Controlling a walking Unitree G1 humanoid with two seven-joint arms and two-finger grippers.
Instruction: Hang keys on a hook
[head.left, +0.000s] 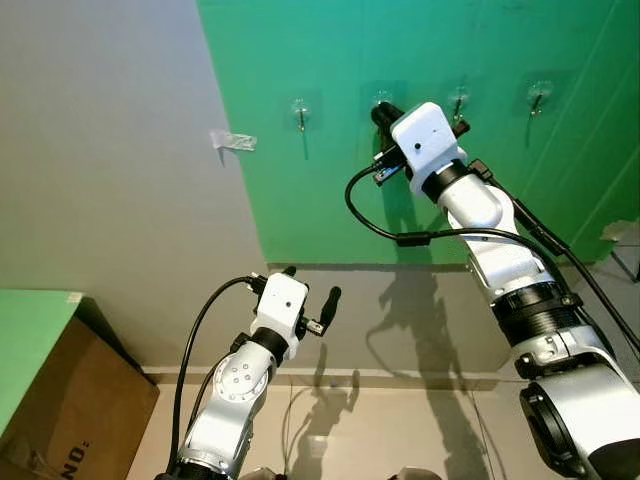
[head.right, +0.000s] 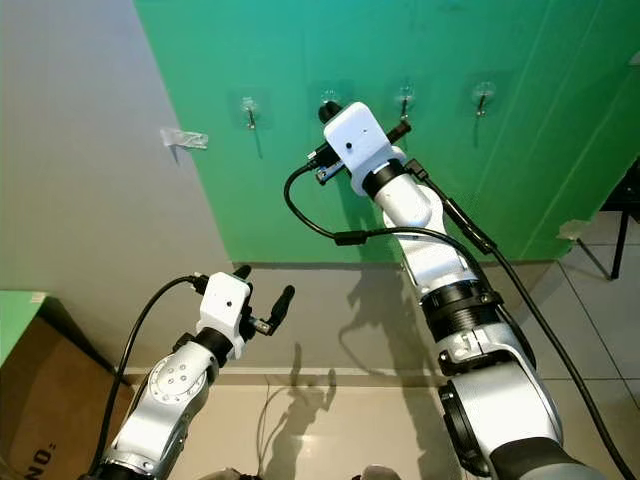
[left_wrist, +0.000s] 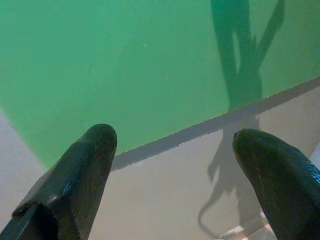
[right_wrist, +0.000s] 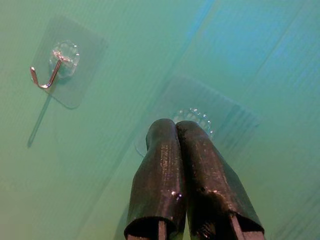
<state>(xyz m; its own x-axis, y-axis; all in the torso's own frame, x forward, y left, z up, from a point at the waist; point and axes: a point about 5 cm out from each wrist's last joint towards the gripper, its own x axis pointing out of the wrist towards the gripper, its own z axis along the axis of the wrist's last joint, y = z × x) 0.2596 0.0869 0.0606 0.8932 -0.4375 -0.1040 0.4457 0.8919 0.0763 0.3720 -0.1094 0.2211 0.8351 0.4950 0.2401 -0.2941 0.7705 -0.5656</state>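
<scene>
Low by the grey wall, left gripper (head.left: 312, 292) hangs, fingers apart. Right gripper (right_wrist: 178, 131), fingers pressed together, covers a clear adhesive hook (right_wrist: 200, 119) on the green panel (head.left: 420, 40); keys can't be made out.

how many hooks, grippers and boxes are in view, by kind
clear adhesive hooks on the green wall: 4
grippers, left gripper and right gripper: 2
cardboard box: 1
tape scrap: 1
total: 8

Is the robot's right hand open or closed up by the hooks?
Shut. The right gripper has its jaws pressed together, no gap, tips at a clear hook pad.
</scene>
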